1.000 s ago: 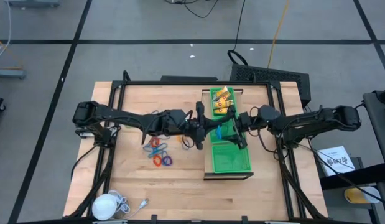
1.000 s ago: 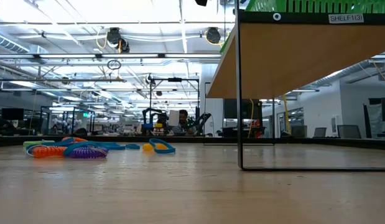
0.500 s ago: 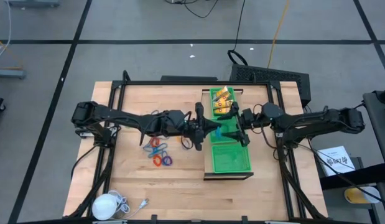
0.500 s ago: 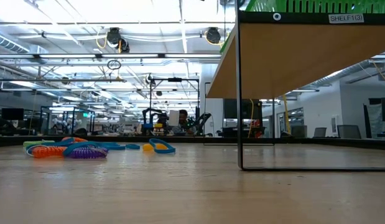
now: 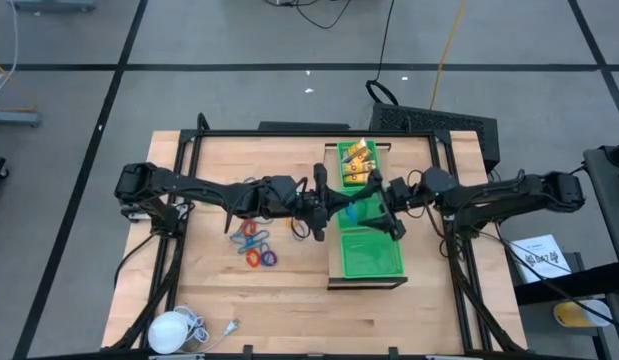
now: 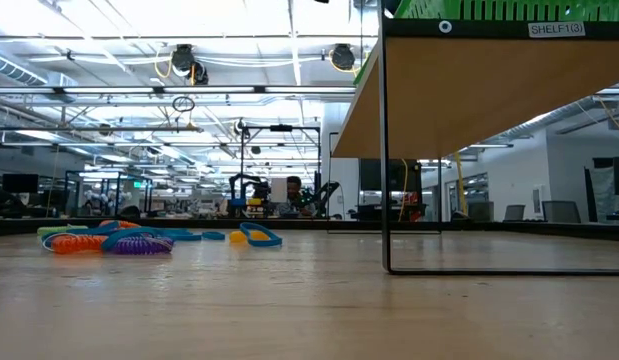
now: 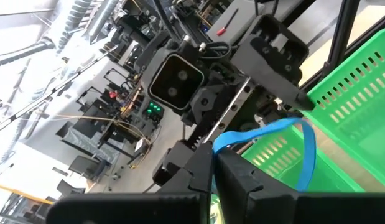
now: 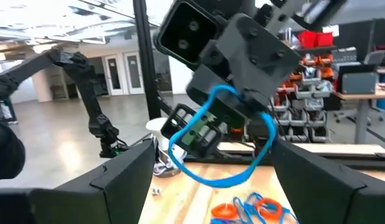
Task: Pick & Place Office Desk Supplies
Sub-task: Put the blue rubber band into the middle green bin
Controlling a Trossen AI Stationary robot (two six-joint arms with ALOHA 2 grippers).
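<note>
Lighting is bright and even, supplied by overhead ceiling lights (image 6: 139, 25) that glare white across the low view. The wooden table (image 5: 219, 290) shows only soft, short shadows under the arms. In the right wrist view, the nearest dark fingers (image 8: 117, 180) are blurred; the blue ring (image 8: 220, 140) beyond them stays sharp.

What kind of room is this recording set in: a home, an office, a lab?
Most likely a robotics lab or workshop. The low view shows an open hall with exposed ceiling pipes and lights and rows of dark workstations, and the light wooden table stands inside a black metal frame.
</note>
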